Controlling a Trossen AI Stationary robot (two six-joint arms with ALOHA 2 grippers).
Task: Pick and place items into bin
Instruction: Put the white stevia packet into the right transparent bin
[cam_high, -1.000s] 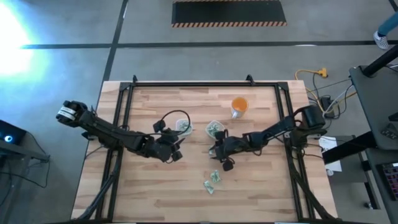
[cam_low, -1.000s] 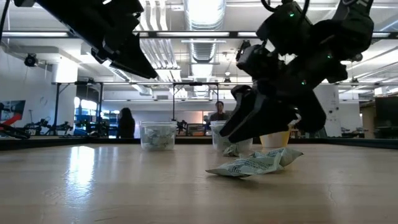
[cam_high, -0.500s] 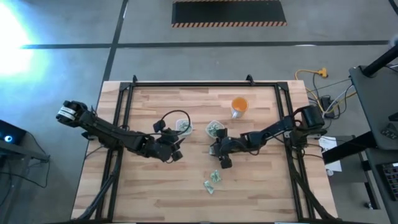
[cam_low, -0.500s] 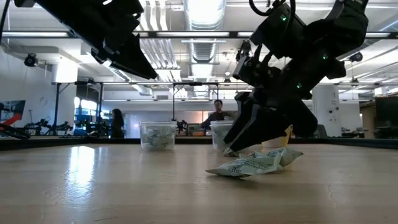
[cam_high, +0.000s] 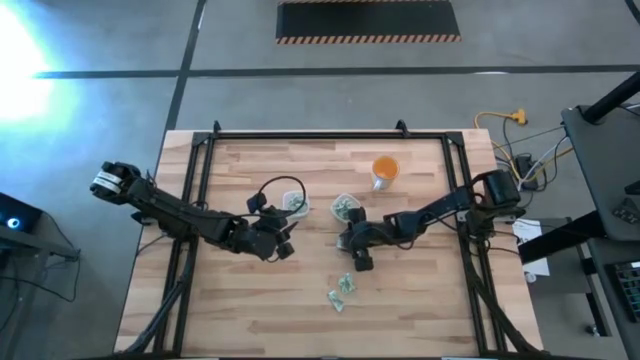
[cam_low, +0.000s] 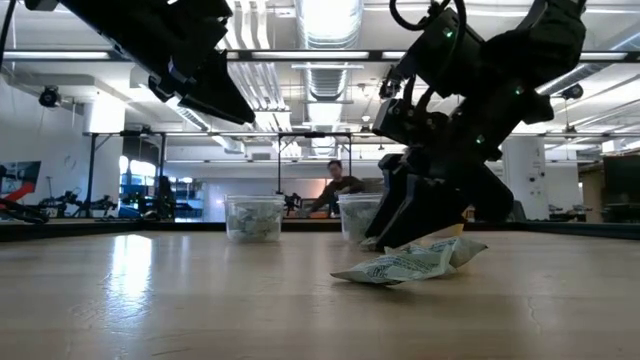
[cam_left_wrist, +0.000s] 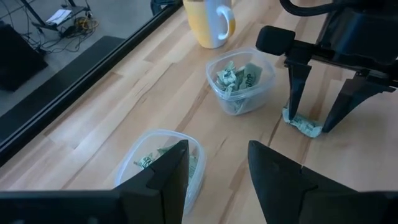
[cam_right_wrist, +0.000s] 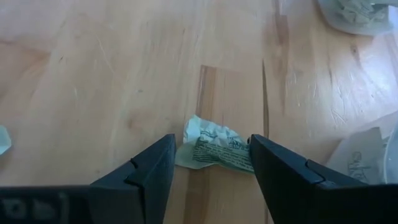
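My right gripper (cam_right_wrist: 211, 169) is open and low over the table. Its fingers stand on either side of one crumpled green-and-white wrapper (cam_right_wrist: 214, 149), which lies flat on the wood beside a clear cup (cam_high: 346, 208). The left wrist view shows that wrapper (cam_left_wrist: 303, 124) between the two fingers. Two more wrappers (cam_high: 342, 290) lie nearer the table's near edge. My left gripper (cam_left_wrist: 217, 180) is open and hovers above a second clear cup (cam_left_wrist: 163, 163). Both cups hold wrappers. My right gripper comes from above with its fingers pointing down, one at each end of the wrapper. One end of the wrapper (cam_right_wrist: 247, 149) reaches up to a finger (cam_right_wrist: 280, 168). I cannot tell whether it touches.
An orange cup (cam_high: 384, 170) stands toward the far right of the table, behind the clear cups. Black frame rails (cam_high: 200, 170) run along the table's left, right and far sides. Bare wood lies toward the near edge. People show in the room behind.
My right gripper has moved a little toward the far edge and come down to the table, so its open fingers now stand around the wrapper beside the clear cup. The wrappers have not moved.
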